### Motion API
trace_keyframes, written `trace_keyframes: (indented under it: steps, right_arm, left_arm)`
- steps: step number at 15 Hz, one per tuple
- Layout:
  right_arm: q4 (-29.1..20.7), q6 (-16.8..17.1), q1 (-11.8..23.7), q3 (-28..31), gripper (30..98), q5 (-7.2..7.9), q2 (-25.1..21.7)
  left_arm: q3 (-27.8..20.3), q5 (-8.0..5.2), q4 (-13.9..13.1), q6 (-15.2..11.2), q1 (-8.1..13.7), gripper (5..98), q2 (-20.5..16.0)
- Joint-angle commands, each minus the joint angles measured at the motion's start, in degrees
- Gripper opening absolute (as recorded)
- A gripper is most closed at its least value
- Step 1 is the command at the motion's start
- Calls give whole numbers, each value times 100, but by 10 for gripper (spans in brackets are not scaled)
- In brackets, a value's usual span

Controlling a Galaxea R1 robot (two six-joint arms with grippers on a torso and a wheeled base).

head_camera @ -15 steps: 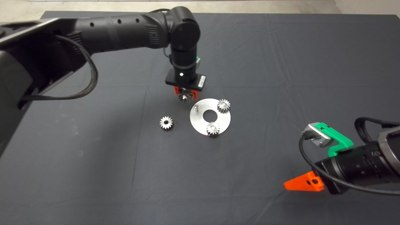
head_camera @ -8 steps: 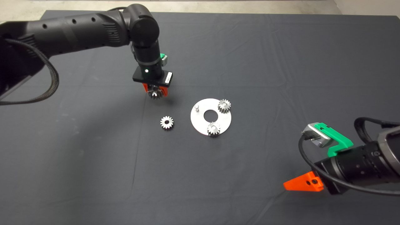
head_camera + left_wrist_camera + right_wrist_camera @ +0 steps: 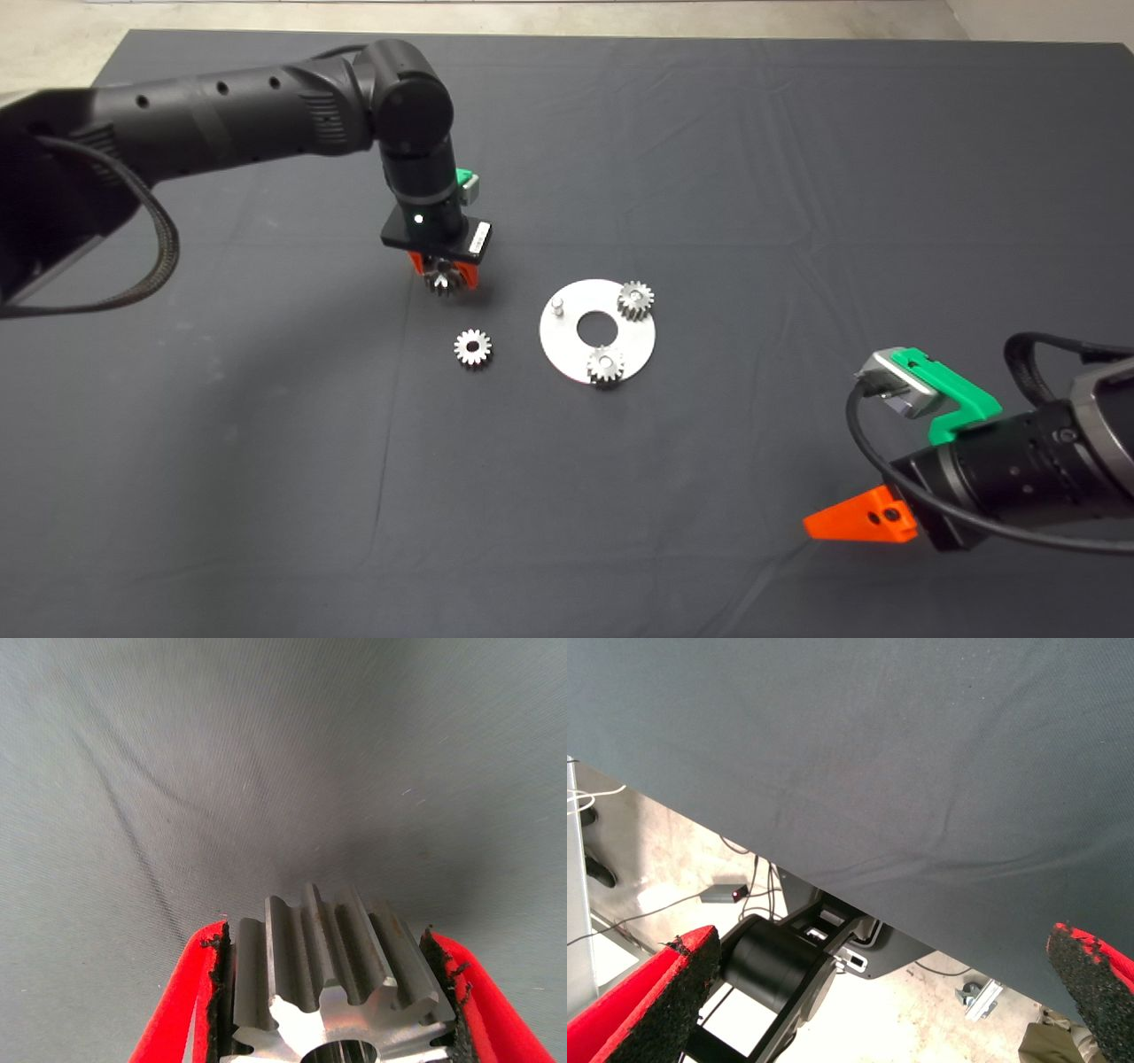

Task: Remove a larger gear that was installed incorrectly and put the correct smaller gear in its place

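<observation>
Dark mat (image 3: 709, 177) w/ silver disc (image 3: 567, 350) & smaller gear (image 3: 472, 347) lying on it.

A dark creased mat (image 3: 797, 177) covers my bench. Beyond its far edge runs pale concrete floor (image 3: 532, 16). From my right wrist I see cables (image 3: 673, 904) trailing over that floor.

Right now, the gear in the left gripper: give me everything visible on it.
The larger gear is shiny silver metal with long straight teeth and a centre bore. It is clamped between the left gripper's red fingers, whose black pads press on opposite sides. It is held above the dark mat, left of the round plate, touching nothing else.
</observation>
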State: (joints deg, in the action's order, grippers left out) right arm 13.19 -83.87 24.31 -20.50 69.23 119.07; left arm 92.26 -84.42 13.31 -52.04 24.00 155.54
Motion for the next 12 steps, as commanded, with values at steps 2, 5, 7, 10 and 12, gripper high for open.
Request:
trace_keyframes:
  steps: [2,5,7,10,12]
  right_arm:
    - [-176,-15,110,55,978,-15,8]
    - [-173,-6,110,52,978,-23,-10]
    - [-168,-6,110,48,978,-24,8]
    - [-168,-6,110,48,978,-24,8]
    - [-168,2,110,48,978,-15,8]
  left_arm:
    - [36,-48,14,71,116,410,8]
    - [98,-48,14,80,96,427,-10]
    - [159,-48,21,150,70,435,-1]
    - [238,-4,14,194,70,456,28]
    - [265,2,14,191,70,467,43]
